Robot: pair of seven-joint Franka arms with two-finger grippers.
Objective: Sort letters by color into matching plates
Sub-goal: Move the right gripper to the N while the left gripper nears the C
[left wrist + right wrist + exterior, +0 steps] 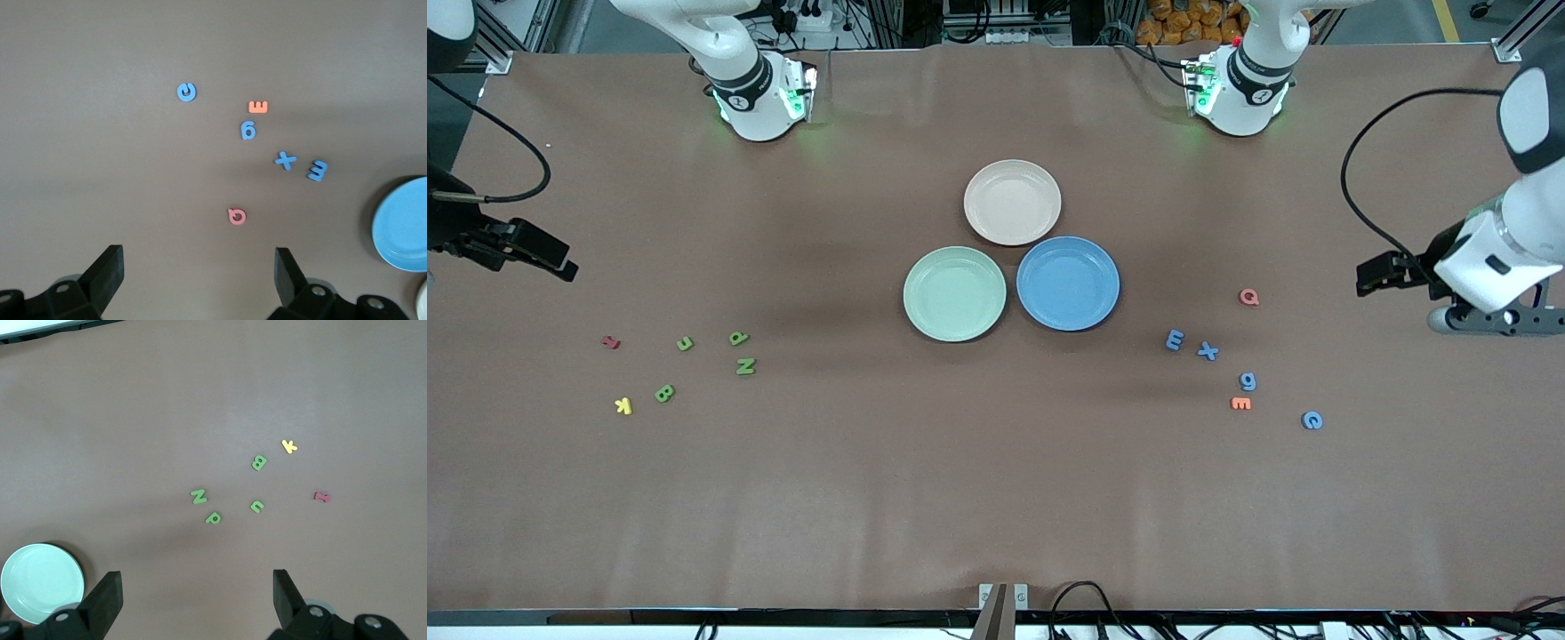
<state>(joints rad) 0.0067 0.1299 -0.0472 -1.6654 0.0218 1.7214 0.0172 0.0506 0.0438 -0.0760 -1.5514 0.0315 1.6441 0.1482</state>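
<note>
The mint green plate (954, 293) and the blue plate (1067, 283) sit side by side mid-table. Four green letters lie toward the right arm's end: N (745, 365), B (664, 393) and two others (738, 338), (685, 343). Four blue letters lie toward the left arm's end: E (1175, 340), X (1208, 350), C (1312, 420) and another (1248, 381). My left gripper (199, 273) is open and empty, held above bare table beside the blue letters. My right gripper (197, 593) is open and empty, above bare table beside the green letters.
A pinkish-beige plate (1012, 202) sits just farther from the front camera than the two plates. A pink letter (1248, 297) and an orange letter (1240, 404) lie among the blue ones. A red letter (611, 341) and a yellow K (623, 405) lie among the green ones.
</note>
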